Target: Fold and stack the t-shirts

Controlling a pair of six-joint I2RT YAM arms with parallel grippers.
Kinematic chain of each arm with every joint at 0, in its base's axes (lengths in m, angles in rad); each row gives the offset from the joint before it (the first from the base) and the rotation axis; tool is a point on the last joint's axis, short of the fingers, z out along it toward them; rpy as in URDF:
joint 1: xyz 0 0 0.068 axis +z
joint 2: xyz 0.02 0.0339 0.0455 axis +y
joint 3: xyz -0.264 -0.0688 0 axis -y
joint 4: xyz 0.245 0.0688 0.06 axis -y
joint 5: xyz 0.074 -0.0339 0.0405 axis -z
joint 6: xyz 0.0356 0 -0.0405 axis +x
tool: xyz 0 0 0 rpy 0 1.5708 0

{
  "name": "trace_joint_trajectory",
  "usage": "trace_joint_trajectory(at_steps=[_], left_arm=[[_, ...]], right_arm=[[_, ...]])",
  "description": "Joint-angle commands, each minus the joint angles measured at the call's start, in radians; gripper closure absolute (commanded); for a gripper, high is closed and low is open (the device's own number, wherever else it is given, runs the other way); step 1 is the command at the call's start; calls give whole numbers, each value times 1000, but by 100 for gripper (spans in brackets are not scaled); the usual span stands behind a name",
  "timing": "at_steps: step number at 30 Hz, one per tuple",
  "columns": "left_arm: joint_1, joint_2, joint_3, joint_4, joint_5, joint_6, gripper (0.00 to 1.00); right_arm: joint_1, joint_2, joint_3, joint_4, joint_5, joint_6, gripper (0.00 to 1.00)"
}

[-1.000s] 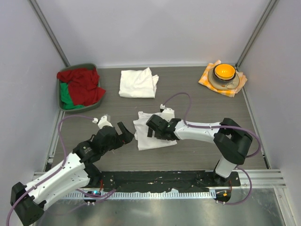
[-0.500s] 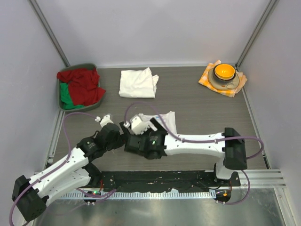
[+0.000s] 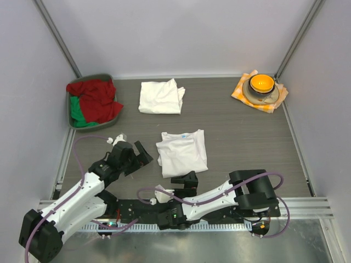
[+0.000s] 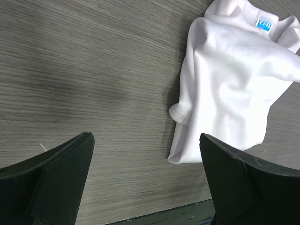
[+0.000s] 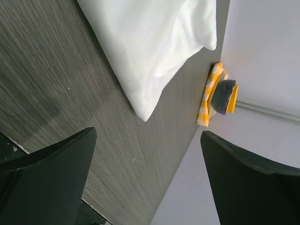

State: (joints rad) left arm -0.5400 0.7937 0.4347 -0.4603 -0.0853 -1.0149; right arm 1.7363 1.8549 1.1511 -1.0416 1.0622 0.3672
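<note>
At the table's (image 3: 241, 137) middle the near t-shirt (image 3: 182, 153) lies folded, the far t-shirt (image 3: 160, 97) behind it. The left claw (image 4: 145, 137) and right claw (image 5: 147, 133) gape empty just beside it. The left wrist view shows its blue label (image 4: 264, 23); the right wrist view catches the bowl (image 5: 226, 97).
</note>
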Motion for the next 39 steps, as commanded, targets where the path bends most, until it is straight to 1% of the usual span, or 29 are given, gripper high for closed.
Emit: trace_joint_trajectory(at_steps=[1,4,7,11,12,18,25,27,29,30,31,33,34,36,37,39], left_arm=[[5,2,-13,67,32,19,0],[5,39,-22,97,29,12,0],[8,71,-22,112,24,10,0],[11,88,-5,114,21,15,0],[12,91,-4,107,21,16,0],[34,93,12,89,21,35,0],[54,116,35,80,30,53,0],[63,122,35,83,36,56,0],[67,133,33,94,39,56,0],[74,136,33,97,39,56,0],[78,140,33,100,48,59,0],[87,154,30,112,58,58,0],[89,156,27,114,70,56,0],[94,154,26,118,73,55,0],[97,153,24,117,71,56,0],[101,145,24,109,73,59,0]], right_arm=[[-1,7,-48,120,96,-22,0],[-1,30,-91,207,120,-34,0],[-4,87,-94,245,151,-42,0],[-18,119,-90,331,115,-99,0],[-24,116,-103,381,105,-111,0],[-99,103,-145,500,50,-143,0],[-201,79,-166,621,-39,-227,1],[-228,81,-165,640,-53,-249,2],[-256,79,-165,666,-71,-277,6],[-261,78,-165,676,-89,-286,8],[-267,82,-166,689,-108,-296,15],[-277,87,-156,702,-122,-318,22],[-282,93,-157,709,-142,-321,33],[-291,99,-149,709,-160,-324,48],[-294,102,-149,713,-172,-327,62],[-294,110,-146,715,-182,-329,79]])
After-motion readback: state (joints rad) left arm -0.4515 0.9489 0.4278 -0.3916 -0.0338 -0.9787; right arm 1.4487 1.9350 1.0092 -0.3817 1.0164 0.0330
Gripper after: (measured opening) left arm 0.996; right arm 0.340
